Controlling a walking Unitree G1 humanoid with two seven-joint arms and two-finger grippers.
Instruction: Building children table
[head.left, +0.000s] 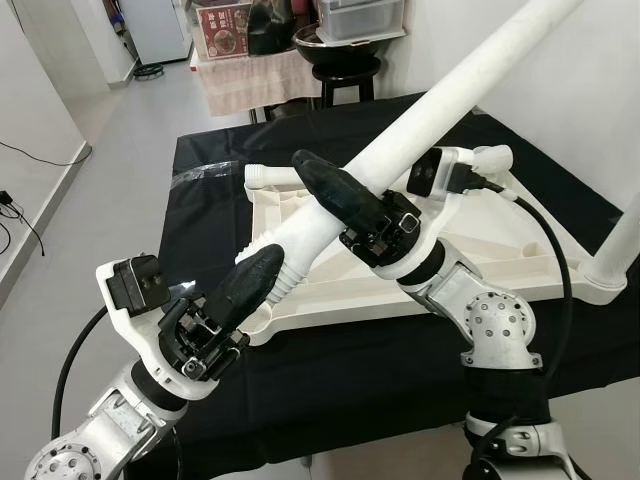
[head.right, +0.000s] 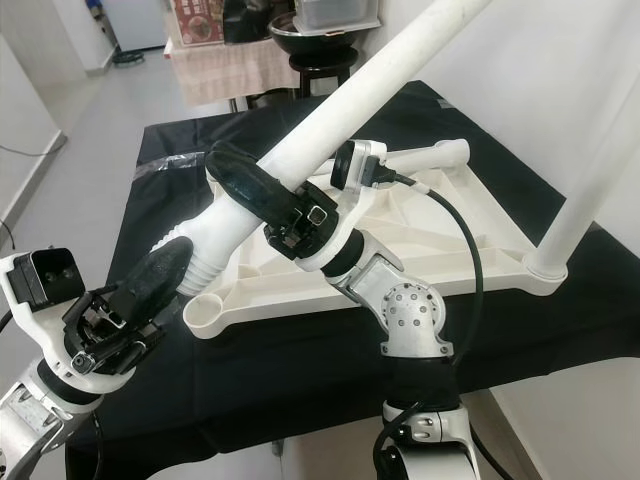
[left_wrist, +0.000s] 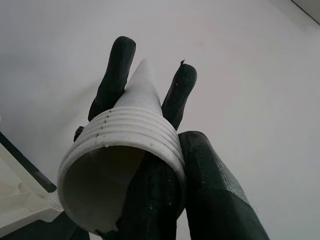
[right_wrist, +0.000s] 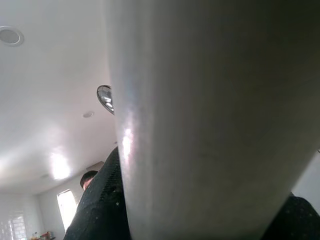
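An upside-down white tabletop lies on a table covered in black cloth. One white leg stands upright in its right corner. My right gripper is shut on a second long white leg near its threaded end, held slanting above the tabletop. The leg's threaded end hangs well above the tabletop. My left gripper has its fingers apart, one inside that threaded end and one outside it. In the right wrist view the leg is seen close up.
Behind the table stand a black stool with a bowl and a container, and a cloth-draped stand. A white wall runs along the right. Cables lie on the floor at the left.
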